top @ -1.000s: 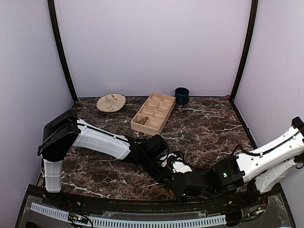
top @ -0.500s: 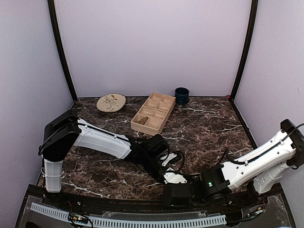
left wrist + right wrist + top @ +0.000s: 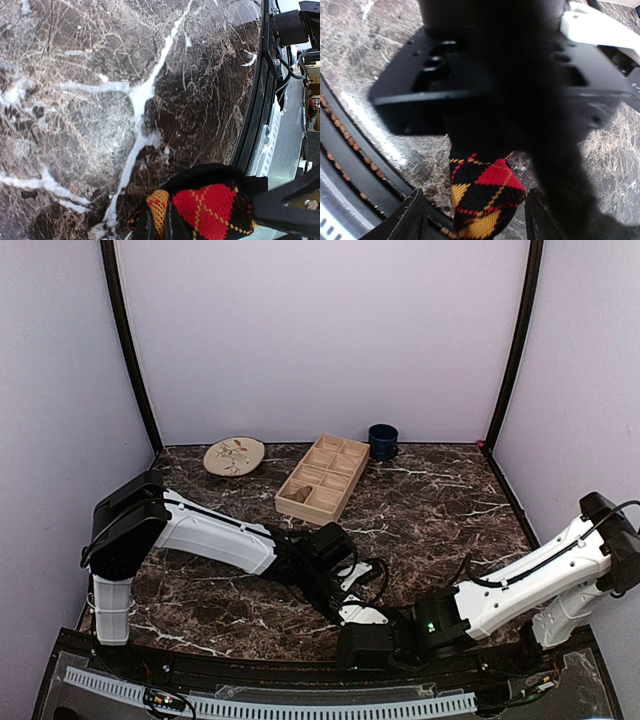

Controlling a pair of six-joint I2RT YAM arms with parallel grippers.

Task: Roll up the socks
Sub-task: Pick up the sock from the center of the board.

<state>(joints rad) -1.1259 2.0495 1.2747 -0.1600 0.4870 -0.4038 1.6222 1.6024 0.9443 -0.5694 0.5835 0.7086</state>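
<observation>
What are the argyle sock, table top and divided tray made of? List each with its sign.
The argyle sock: knitted fabric, matte; visible stitches, soft folds. The table top: dark marble look, white veins, slight sheen; possibly printed laminate. The divided tray: pale matte wood, seemingly; thin flat partitions.

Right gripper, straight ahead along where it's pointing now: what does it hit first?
The argyle sock, which lies between the open jaws of the right gripper. Right behind it is the left gripper, clamped on the same sock. The gap between sock end and that gripper is hard to judge.
</observation>
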